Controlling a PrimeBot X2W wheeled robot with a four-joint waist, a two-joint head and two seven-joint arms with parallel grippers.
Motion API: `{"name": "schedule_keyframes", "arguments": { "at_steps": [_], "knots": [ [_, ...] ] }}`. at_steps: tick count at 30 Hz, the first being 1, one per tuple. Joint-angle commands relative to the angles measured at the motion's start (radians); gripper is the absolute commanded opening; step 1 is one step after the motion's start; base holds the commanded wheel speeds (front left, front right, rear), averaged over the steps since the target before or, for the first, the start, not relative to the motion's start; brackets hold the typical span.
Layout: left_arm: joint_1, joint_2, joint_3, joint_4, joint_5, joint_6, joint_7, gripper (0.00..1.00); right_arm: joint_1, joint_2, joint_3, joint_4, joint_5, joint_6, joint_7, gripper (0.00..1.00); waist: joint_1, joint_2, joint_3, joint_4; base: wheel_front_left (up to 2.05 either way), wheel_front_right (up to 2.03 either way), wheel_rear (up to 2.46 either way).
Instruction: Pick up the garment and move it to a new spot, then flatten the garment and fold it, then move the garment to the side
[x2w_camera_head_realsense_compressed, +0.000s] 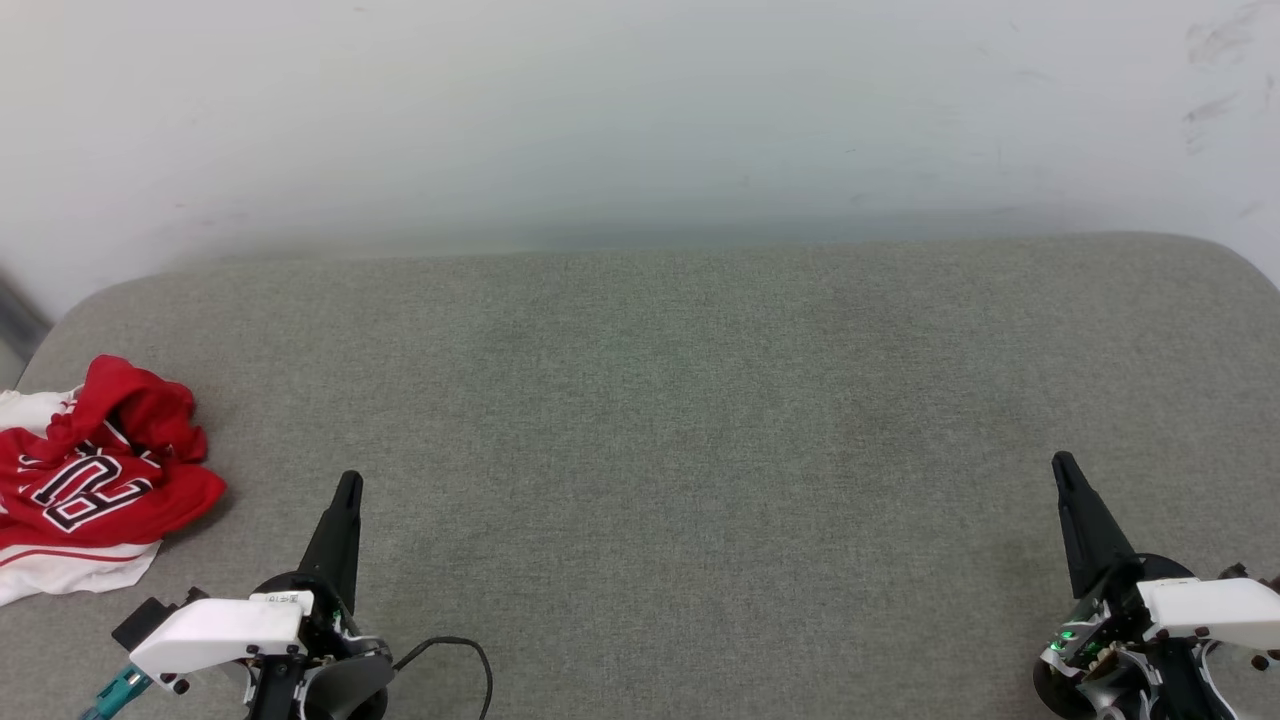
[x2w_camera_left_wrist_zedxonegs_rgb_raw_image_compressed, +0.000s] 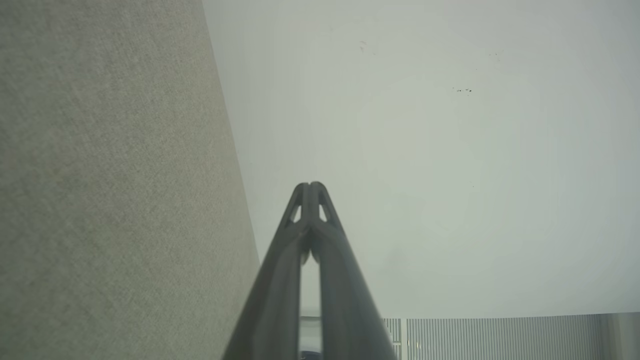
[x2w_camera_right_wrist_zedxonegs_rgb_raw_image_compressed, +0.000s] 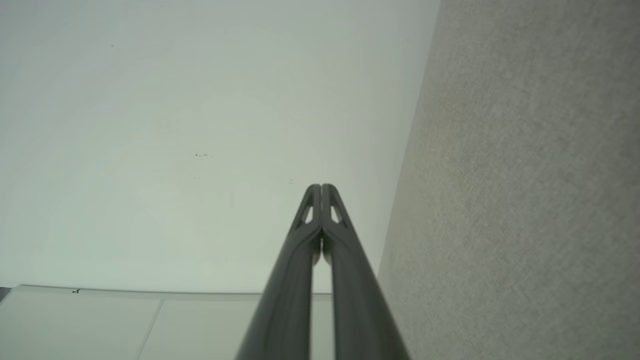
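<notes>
The garment (x2w_camera_head_realsense_compressed: 95, 480), a red jersey with white sleeves and black white-outlined digits, lies crumpled at the far left of the grey cushioned surface (x2w_camera_head_realsense_compressed: 680, 420). My left gripper (x2w_camera_head_realsense_compressed: 349, 480) hovers just right of it, apart from the cloth, fingers shut and empty. In the left wrist view the left gripper (x2w_camera_left_wrist_zedxonegs_rgb_raw_image_compressed: 310, 185) shows its tips pressed together against the pale wall. My right gripper (x2w_camera_head_realsense_compressed: 1062, 462) stands at the lower right, far from the garment, shut and empty. The right gripper (x2w_camera_right_wrist_zedxonegs_rgb_raw_image_compressed: 320, 186) also has its tips touching in the right wrist view.
A white wall (x2w_camera_head_realsense_compressed: 640, 110) rises behind the grey surface. A black cable (x2w_camera_head_realsense_compressed: 462, 655) loops beside my left wrist. The surface's rounded corners show at the back left and back right.
</notes>
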Motion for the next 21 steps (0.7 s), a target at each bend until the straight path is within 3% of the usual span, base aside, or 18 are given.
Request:
{"name": "schedule_keyframes", "arguments": {
  "at_steps": [1,21],
  "knots": [
    [-0.006,0.001,0.003,-0.001,0.000,-0.002,0.004,0.00,-0.011,0.004,0.000,0.000,-0.005,0.000,0.000,0.00,0.0000,0.0000,0.000,0.000,0.00,0.00,0.00],
    [-0.006,0.001,0.003,-0.001,0.000,-0.002,0.004,0.00,-0.011,0.004,0.000,0.000,-0.005,0.000,0.000,0.00,0.0000,0.0000,0.000,0.000,0.00,0.00,0.00]
  ]
}}
